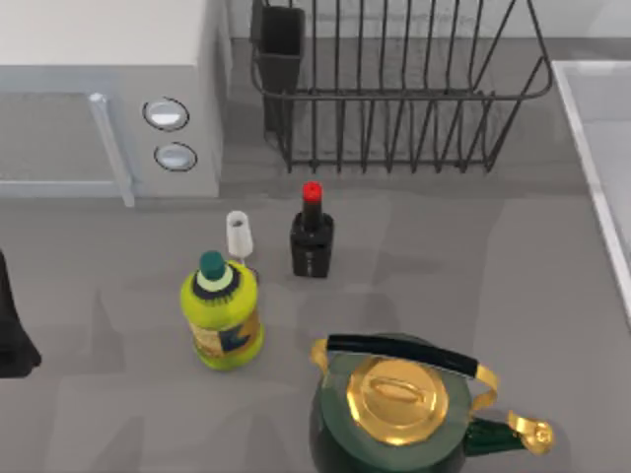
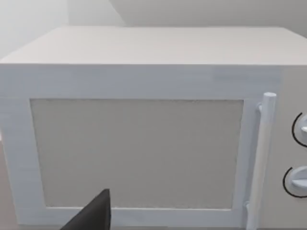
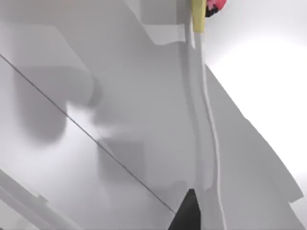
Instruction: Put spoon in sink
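Though its dark tip shows in the right wrist view, the right pincer (image 3: pixel 188 213) cannot be judged spread or pressed together. It hangs over pale grey walls that look like the sink (image 3: pixel 120 120). Beyond it, beside the raised rim, sits a small yellow-and-pink thing (image 3: pixel 200 12). This may be the spoon, but that cannot be told for certain.

From above, the sink (image 1: pixel 582 128) lies at the bench's (image 1: pixel 444 266) 3 o'clock. The dish rack (image 1: pixel 394 99) is at 12, the microwave (image 1: pixel 99 59) at 10 and the kettle (image 1: pixel 394 414) at 6.

The left pincer (image 2: pixel 93 215), its state equally unclear, is parked at 9 o'clock facing the microwave door.

A spoon would likely be light, stiff and slippery. It is best pinched across the middle of its handle.
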Robot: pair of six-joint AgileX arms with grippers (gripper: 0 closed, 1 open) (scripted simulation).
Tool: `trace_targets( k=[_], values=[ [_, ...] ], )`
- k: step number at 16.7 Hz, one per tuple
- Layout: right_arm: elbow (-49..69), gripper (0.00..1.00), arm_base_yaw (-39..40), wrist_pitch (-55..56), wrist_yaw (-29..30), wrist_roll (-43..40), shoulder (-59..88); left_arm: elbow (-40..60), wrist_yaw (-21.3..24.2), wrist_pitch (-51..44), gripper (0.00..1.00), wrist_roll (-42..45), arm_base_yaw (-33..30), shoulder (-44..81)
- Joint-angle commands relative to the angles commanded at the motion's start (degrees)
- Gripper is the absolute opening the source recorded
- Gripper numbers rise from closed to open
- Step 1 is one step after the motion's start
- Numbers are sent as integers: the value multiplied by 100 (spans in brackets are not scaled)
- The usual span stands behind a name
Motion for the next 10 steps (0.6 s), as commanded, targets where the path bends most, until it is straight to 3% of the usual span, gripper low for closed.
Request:
trace_targets(
  k=[4, 10],
  values=[
    [0, 98, 0, 0, 0, 0, 0, 0, 0, 0, 100, 0, 0, 0],
    [0, 100, 0, 0, 0, 0, 0, 0, 0, 0, 100, 0, 0, 0]
  ],
)
